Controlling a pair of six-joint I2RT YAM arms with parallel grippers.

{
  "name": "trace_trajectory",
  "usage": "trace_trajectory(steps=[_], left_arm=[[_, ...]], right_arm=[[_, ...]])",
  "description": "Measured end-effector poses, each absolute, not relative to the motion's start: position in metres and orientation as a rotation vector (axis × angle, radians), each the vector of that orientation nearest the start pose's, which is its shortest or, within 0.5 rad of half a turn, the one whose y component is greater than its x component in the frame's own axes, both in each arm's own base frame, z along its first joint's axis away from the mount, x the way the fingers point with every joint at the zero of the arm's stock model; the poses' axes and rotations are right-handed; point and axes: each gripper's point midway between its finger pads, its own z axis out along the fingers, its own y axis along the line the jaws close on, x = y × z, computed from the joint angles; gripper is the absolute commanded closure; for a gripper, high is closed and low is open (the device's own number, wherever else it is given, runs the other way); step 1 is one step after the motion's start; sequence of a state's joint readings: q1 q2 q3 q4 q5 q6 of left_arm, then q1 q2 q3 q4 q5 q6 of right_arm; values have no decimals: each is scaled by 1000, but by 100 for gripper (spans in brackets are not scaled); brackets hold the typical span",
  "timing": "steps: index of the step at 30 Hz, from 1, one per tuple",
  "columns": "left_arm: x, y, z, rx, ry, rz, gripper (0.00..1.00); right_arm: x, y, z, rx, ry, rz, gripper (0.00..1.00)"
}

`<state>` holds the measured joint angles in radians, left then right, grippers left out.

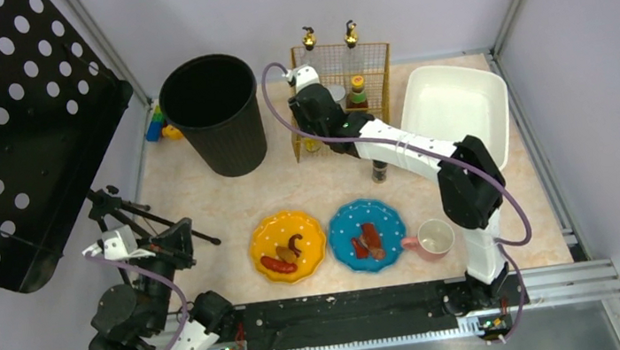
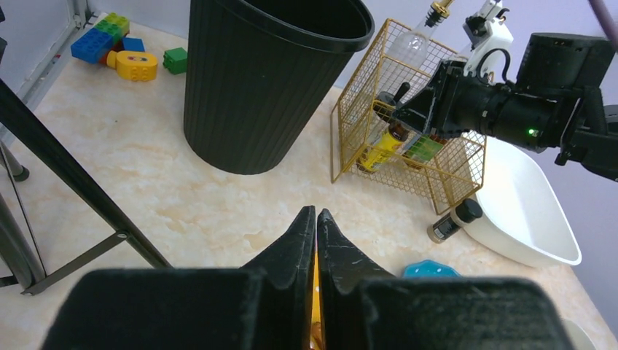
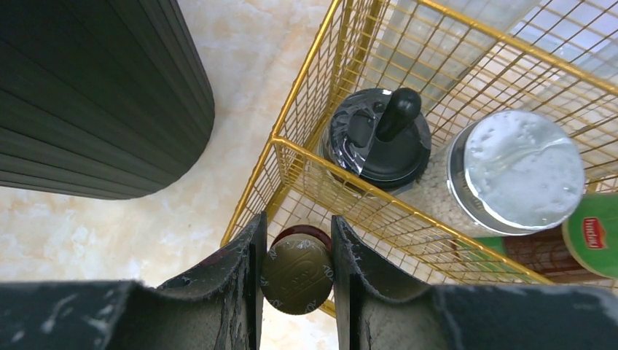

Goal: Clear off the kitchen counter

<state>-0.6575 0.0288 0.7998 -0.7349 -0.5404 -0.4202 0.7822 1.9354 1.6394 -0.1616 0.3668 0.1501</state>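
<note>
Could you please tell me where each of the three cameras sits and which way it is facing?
Top external: high behind the robot, looking down on the counter; left arm and right arm show.
Left wrist: high over the counter, facing the bin and wire basket; its shut fingers show.
Right wrist: above the basket's corner, looking down; its fingers grip a bottle.
Shared: both wrist views show the bin and basket.

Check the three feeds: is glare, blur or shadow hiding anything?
Top external: even light, soft shadows, nothing blurred. Left wrist: the shut left gripper fills the lower frame with black; beyond it the view is clear. Right wrist: white sheen on the silver lid; the brown-capped bottle in the right gripper reads clearly.
</note>
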Motion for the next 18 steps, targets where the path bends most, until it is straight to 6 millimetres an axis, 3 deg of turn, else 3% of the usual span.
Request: trace_trajectory(steps=[3, 10, 15, 18], left_arm=[[145, -15, 305, -256, 1536, -438, 78], [145, -15, 305, -267, 1536, -440, 62], [146, -15, 304, -271, 1536, -444, 43], [146, -15, 304, -271, 1537, -444, 32]], right_arm=[[442, 361, 194, -400, 1974, 233, 100], [446, 366, 195, -387, 1963, 254, 100], [447, 367, 195, -375, 1961, 261, 98], [448, 367, 195, -366, 1957, 265, 88]])
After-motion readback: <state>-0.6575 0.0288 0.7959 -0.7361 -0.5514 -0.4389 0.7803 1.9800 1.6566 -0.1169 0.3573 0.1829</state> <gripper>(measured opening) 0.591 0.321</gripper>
